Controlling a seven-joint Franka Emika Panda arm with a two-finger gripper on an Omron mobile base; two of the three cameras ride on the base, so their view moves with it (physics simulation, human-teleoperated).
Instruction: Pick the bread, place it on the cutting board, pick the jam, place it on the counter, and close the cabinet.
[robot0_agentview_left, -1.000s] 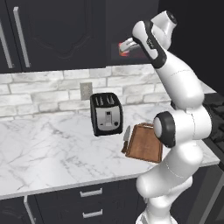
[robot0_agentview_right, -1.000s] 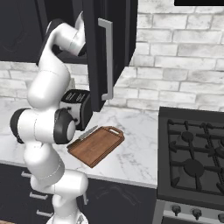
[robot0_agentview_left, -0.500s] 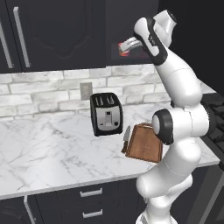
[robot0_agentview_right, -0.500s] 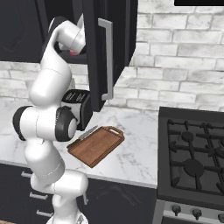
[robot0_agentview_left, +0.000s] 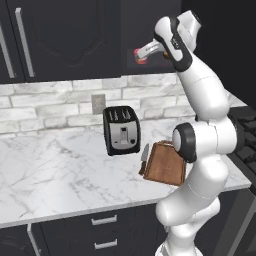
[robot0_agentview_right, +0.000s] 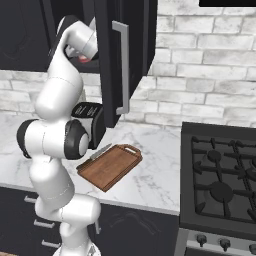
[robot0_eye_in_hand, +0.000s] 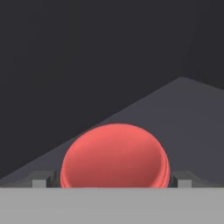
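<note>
Dark cabinet (robot0_eye_in_hand: 87, 65) interior surrounds the jam (robot0_eye_in_hand: 114, 155) between wide jaws.

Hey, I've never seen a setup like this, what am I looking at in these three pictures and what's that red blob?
It is a rendered kitchen with a white robot arm on a driving base. Two pictures come from cameras on the base, behind the arm to its left and right. The third looks out from the hand itself.

The arm reaches up into a dark, open wall cabinet. The red blob is a jam jar on the shelf, sitting between the open gripper fingers, not yet squeezed.

On the marble counter stand a toaster and a wooden cutting board. A stove sits to the right.
</note>
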